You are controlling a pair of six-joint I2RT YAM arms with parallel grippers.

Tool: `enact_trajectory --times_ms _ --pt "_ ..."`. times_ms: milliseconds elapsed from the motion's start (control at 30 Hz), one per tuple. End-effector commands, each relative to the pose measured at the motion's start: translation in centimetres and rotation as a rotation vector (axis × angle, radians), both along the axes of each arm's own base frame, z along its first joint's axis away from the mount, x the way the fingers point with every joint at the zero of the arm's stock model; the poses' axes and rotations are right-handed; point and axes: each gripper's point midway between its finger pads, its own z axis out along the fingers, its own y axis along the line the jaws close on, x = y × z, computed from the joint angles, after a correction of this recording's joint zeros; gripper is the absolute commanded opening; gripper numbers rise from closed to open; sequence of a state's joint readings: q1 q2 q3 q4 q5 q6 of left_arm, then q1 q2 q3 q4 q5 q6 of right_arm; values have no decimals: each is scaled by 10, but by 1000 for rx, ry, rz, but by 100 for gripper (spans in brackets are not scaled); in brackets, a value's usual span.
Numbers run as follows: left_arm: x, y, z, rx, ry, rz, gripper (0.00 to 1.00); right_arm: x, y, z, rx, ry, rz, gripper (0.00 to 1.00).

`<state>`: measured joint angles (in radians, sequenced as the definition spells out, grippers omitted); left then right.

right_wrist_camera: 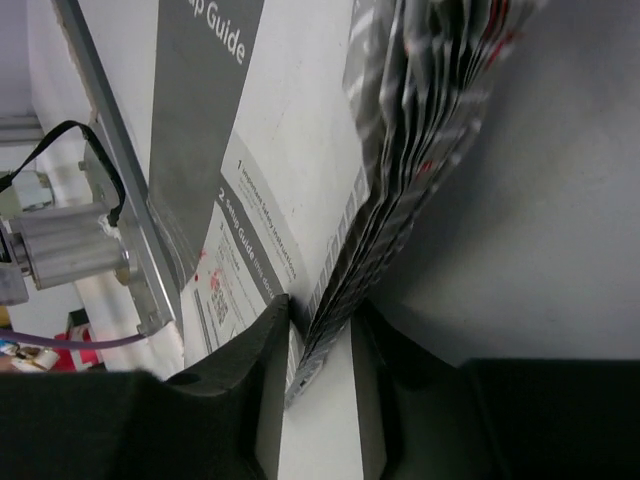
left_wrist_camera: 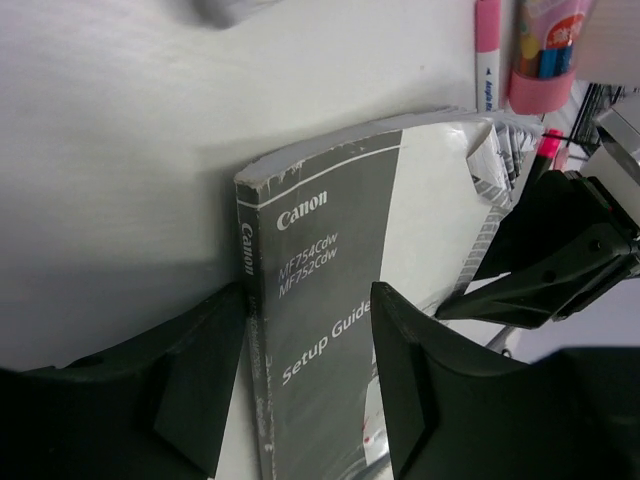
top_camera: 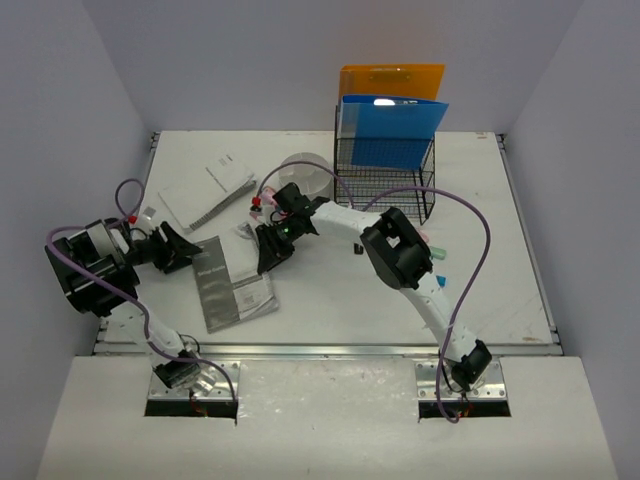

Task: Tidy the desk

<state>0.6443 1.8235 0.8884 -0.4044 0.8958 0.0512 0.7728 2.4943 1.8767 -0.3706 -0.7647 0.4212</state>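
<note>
Right jaws pinch fanned pages of grey-white Canon paper booklet (top_camera: pixel 230 295); left jaws spread astride spine. We risk tearing: only pages are pinched.

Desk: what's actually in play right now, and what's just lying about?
In play:
Canon setup guide
left gripper, open over its spine
right gripper, closed on its page edge

Lying about on the desk:
white manual
wire rack holding blue folder and orange folder
pink pen
</note>
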Motion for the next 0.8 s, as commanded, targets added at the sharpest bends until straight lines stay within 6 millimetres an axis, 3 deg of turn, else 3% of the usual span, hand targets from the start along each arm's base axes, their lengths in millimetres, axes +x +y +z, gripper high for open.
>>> enact_trajectory --times_ms 0,100,233,300,367,500,633,700,767 --pt "3 -41 -4 8 -87 -157 50 -22 30 17 96 -47 99 24" --pt "5 -51 11 14 -164 -202 49 -34 46 29 142 -63 150 15" --pt "6 -52 26 35 -226 -222 49 -35 47 50 188 -106 178 0" --pt "6 -51 31 48 -250 -227 52 -36 42 64 200 -149 185 0" --pt "7 -51 38 64 -281 -236 54 -39 32 64 198 -178 186 0" --pt "3 -62 56 9 -386 -302 54 -40 15 107 302 -365 189 0" --pt "-15 -84 82 -139 -469 -387 34 -36 6 136 343 -428 183 0" --pt "-19 -87 96 -138 -525 -433 21 -27 3 156 370 -470 150 0" --pt "-23 -89 107 -99 -620 -498 14 -20 -1 173 390 -503 115 0"
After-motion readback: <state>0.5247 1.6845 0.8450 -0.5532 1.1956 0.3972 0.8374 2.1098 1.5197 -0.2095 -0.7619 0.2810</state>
